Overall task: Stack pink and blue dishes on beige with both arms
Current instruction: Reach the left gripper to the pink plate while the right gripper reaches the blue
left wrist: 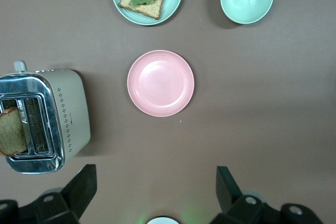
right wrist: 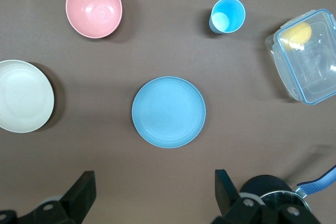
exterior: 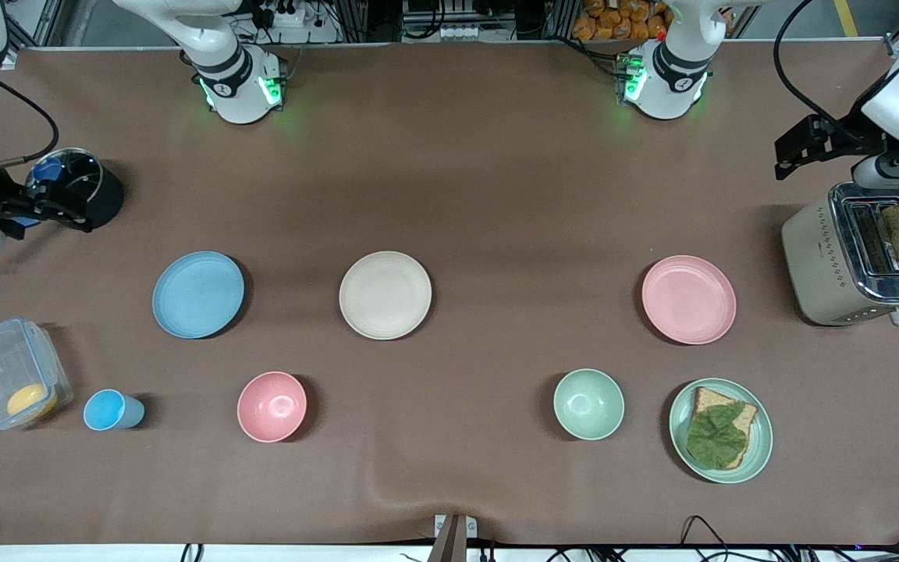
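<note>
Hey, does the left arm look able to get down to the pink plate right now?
Probably yes. The left gripper is open, up in the air, and the pink plate lies bare with nothing on it; the toaster stands apart beside it.

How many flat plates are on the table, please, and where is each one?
4. The blue plate, beige plate and pink plate lie in one row, blue toward the right arm's end. The green plate, holding bread and a leaf, lies nearer the front camera than the pink one.
</note>
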Robot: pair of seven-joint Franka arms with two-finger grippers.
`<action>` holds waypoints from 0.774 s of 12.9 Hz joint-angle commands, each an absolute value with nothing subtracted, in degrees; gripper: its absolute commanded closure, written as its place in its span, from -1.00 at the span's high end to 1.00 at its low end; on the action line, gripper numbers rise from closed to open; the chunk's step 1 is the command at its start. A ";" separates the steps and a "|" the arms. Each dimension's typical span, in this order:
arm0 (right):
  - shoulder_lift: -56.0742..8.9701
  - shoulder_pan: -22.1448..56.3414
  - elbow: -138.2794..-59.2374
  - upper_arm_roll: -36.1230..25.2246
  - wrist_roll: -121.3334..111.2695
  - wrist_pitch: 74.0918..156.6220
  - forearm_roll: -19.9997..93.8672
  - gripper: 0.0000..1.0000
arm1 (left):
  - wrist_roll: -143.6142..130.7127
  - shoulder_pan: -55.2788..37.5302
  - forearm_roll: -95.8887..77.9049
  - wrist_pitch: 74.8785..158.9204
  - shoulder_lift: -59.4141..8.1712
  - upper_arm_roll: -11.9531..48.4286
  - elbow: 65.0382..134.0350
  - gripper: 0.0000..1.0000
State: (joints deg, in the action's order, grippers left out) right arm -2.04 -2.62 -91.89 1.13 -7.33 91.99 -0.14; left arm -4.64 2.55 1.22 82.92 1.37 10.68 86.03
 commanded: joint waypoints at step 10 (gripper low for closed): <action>-2.11 -2.29 -90.97 0.97 -7.38 91.14 -1.05 1.00 | -4.13 6.39 6.15 107.05 -1.50 10.19 104.96 1.00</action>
State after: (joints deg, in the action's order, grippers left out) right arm -2.05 -2.62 -91.84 1.13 -7.33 91.96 -0.14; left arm -4.55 3.76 5.01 95.79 -2.01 9.64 93.87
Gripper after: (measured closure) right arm 0.000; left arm 0.000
